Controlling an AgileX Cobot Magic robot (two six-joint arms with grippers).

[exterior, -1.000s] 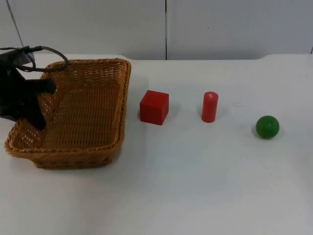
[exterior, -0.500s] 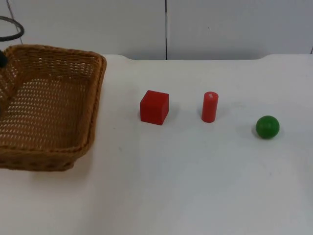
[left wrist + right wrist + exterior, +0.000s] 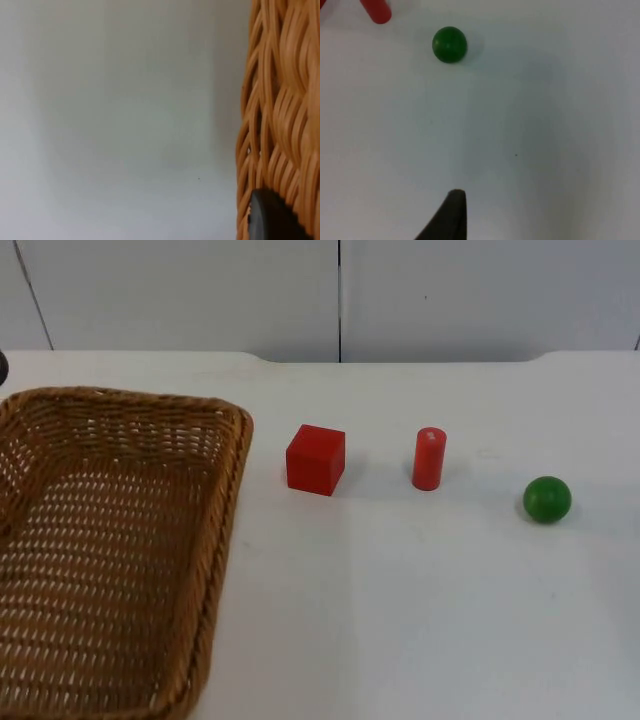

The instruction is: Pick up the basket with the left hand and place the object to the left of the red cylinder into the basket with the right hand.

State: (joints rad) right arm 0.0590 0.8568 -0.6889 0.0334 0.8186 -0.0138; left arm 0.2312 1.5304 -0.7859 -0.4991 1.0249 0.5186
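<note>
The woven wicker basket [image 3: 110, 570] looms large at the near left of the top view, raised off the table. In the left wrist view its rim [image 3: 280, 110] runs close by, and my left gripper [image 3: 272, 220] is shut on that rim. The red cube [image 3: 316, 459] sits on the table just left of the upright red cylinder [image 3: 429, 458], right of the basket. My right gripper [image 3: 451, 217] hangs over bare table on the right, well short of the green ball [image 3: 449, 44] and the cylinder's end [image 3: 377, 11].
A green ball [image 3: 547, 499] lies right of the cylinder. The white table [image 3: 420, 620] ends at the grey partition wall [image 3: 340, 295] behind. Open table lies in front of the three objects.
The basket has been lifted off the table, swung left and then come nearer, looking much larger. The left arm has left the top view. Cube, cylinder and ball have not moved.
</note>
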